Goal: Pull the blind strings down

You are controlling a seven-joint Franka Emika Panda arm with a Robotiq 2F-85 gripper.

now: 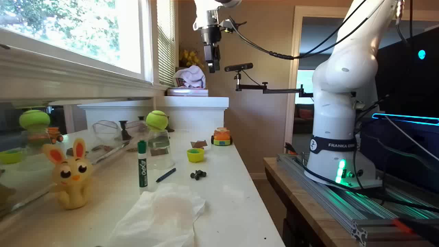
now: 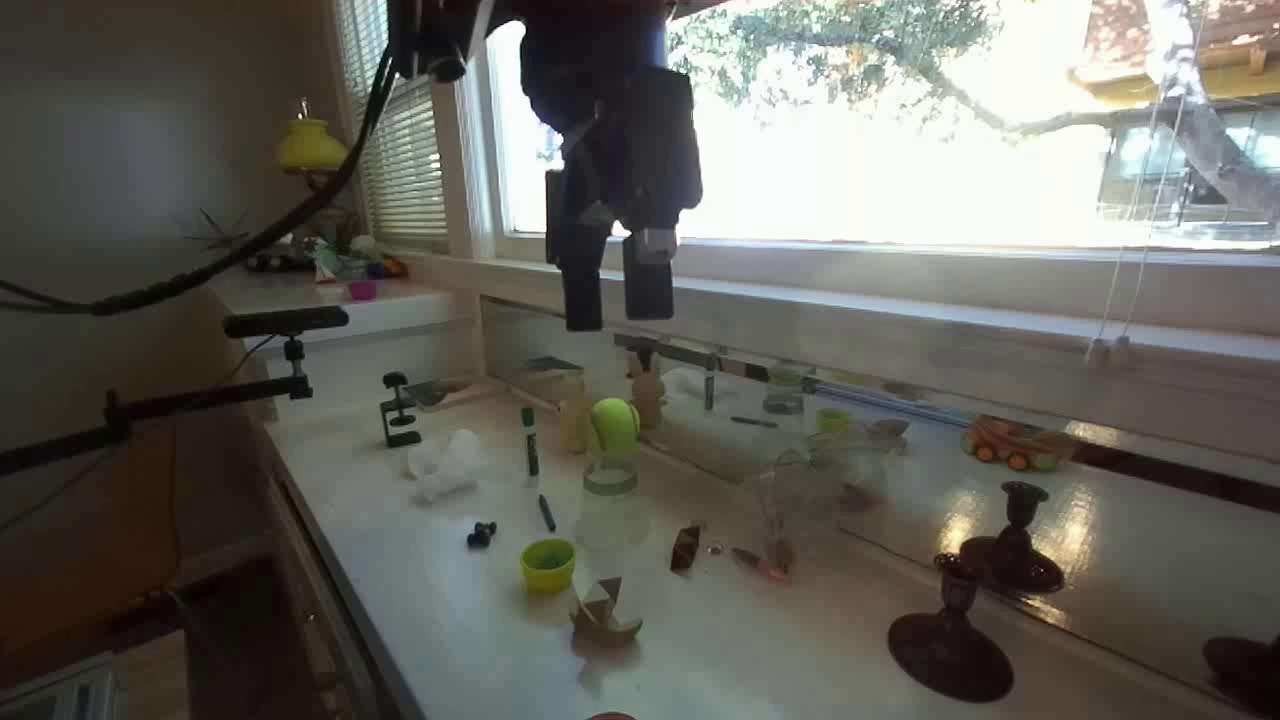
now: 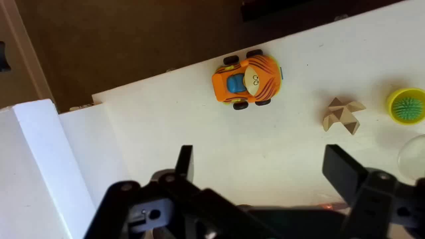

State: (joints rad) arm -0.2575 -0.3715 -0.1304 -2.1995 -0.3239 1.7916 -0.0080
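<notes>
Two thin pale blind strings point(image 2: 1117, 270) hang in front of the window at the right of an exterior view. Small white tassels point(image 2: 1097, 350) end them near the sill. The strings do not show in the other views. My gripper point(image 2: 617, 300) hangs pointing down, well left of the strings and apart from them in that view. It also shows high above the counter near its far end in an exterior view point(image 1: 212, 67). In the wrist view my gripper point(image 3: 259, 162) has its fingers wide apart with nothing between them.
The window sill point(image 2: 880, 310) runs behind the white counter point(image 1: 233, 195). On the counter stand a tennis ball point(image 2: 614, 428) on a glass jar, an orange toy car point(image 3: 249, 81), a yellow cup point(image 2: 547, 567) and dark candle holders point(image 2: 950, 650). A camera on an arm point(image 1: 239, 67) is near my gripper.
</notes>
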